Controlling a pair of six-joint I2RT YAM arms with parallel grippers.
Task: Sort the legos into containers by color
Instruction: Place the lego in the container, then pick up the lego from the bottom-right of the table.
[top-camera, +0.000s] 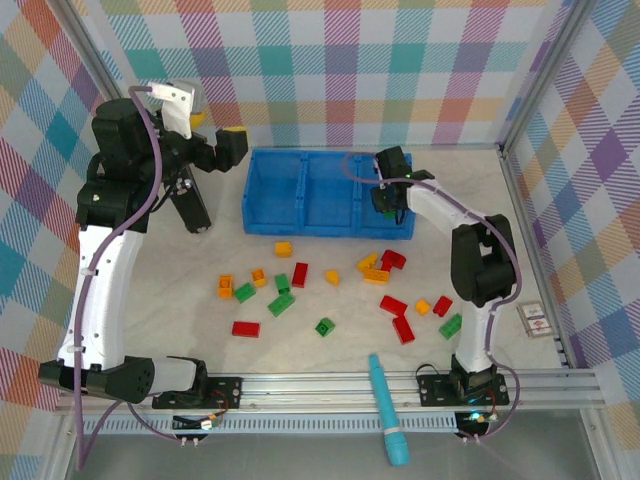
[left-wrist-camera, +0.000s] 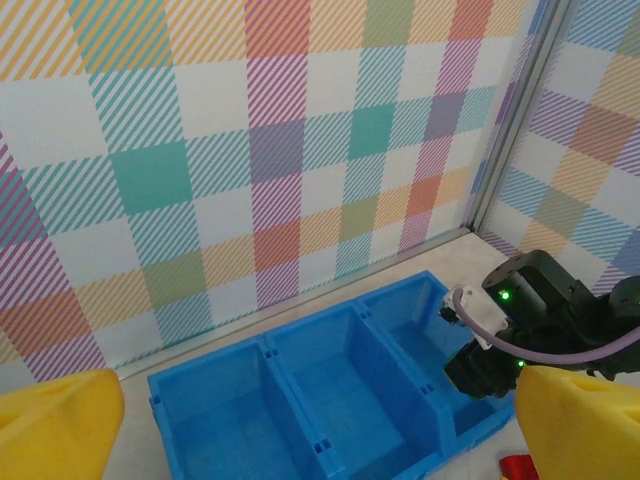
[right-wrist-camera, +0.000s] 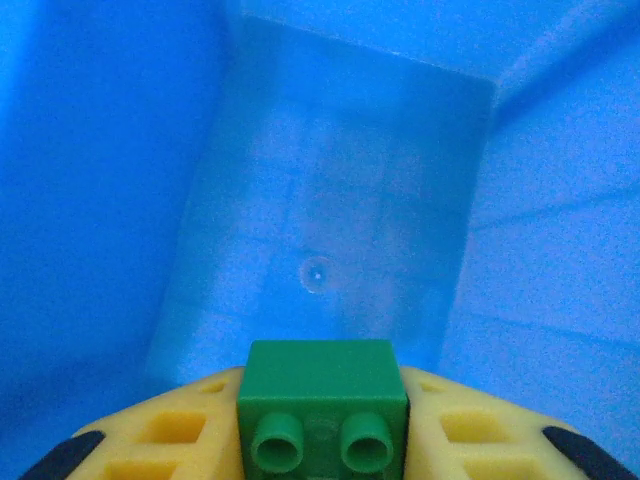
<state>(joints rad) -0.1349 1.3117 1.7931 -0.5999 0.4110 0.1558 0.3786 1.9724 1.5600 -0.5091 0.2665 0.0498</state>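
Enclosure with multicoloured plaid fabric walls (top-camera: 400, 60) around a pale bench (top-camera: 180, 310). Item: one long, low blue plastic tray (top-camera: 300, 232) at the far middle of the bench, divided into three square open-top compartments. The left compartment (left-wrist-camera: 225, 425) and middle compartment (left-wrist-camera: 345, 390) show bare blue floors. The right compartment (right-wrist-camera: 330, 200) shows a bare blue floor with a small round moulding mark. Item: small studded plastic bricks scattered loose on the bench in front of the tray. About seven are orange-yellow bricks (top-camera: 283, 248), five are green bricks (top-camera: 281, 304), and six or seven are red bricks (top-camera: 245, 328); the touching red pieces near the tray are hard to separate. Item: one long teal pen-like tool (top-camera: 387, 420) lying across the near rail. Right claw (right-wrist-camera: 322, 430): over the right compartment, yellow fingers closed on one small green studded plastic brick (right-wrist-camera: 322, 385), studs facing the camera. Left claw (left-wrist-camera: 315, 425): raised left of the tray, yellow fingers spread wide, gripping nothing.
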